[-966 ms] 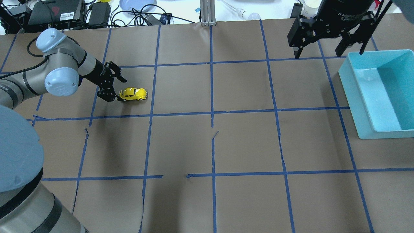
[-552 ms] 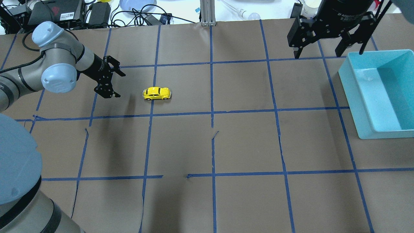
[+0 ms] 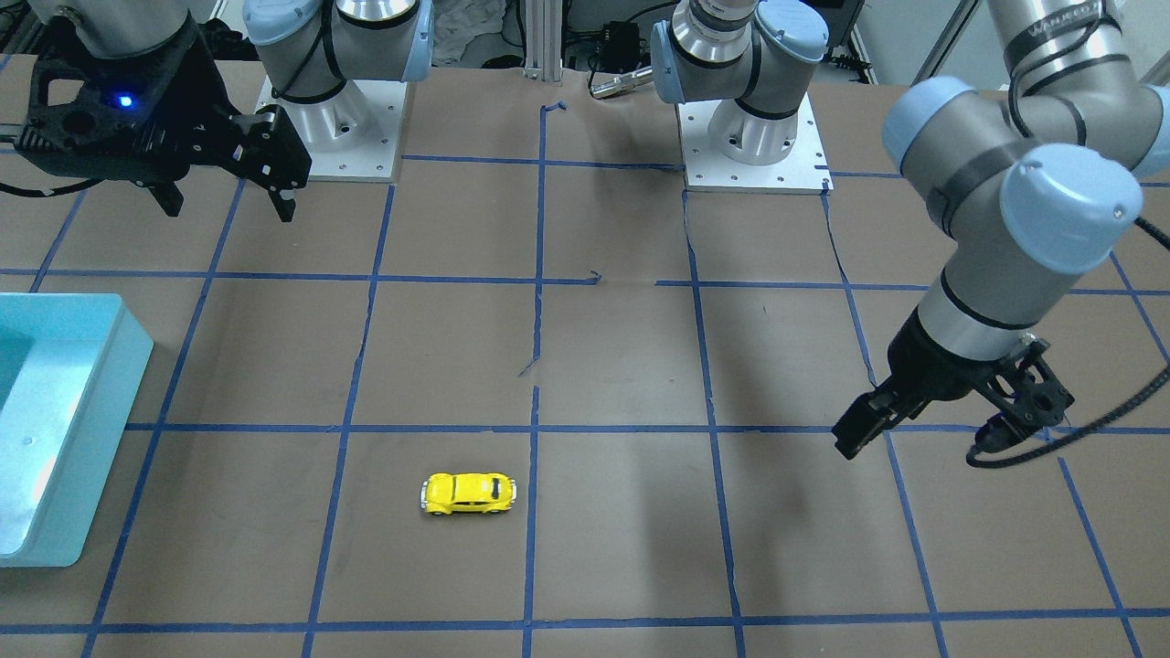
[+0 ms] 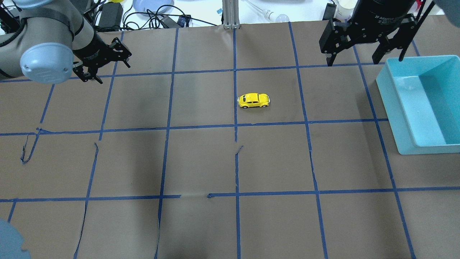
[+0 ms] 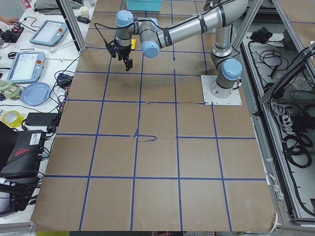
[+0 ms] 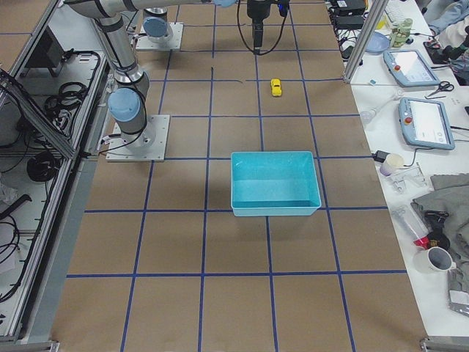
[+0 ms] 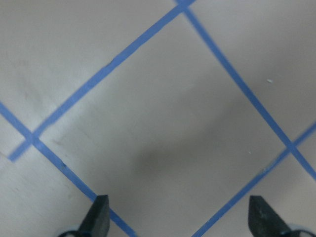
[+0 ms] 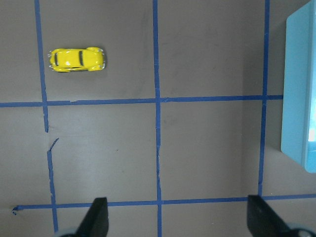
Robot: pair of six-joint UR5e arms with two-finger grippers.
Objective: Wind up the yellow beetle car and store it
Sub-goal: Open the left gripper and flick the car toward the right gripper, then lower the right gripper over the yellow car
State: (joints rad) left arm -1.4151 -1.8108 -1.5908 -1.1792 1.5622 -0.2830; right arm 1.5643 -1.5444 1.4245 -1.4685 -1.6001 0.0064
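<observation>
1. Front-facing view: the left claw (image 3: pixel 919 434) hangs empty above the tabletop (image 3: pixel 622 366) on a bent arm. The yellow beetle car (image 3: pixel 468 493) sits well apart from it.
2. Overhead view: the right claw (image 4: pixel 352 59) is spread wide and empty, beside the teal bin (image 4: pixel 391 108).
3. Left wrist view: fingers wide apart, holding nothing.
4. Right wrist view: the car stands on its wheels, just beside a blue tape line (image 8: pixel 42 49).

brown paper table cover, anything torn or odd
Yes: the brown paper table cover has gaps in several of its blue tape grid lines, and one tape strip has peeled into a loop on the robot's left side.
</observation>
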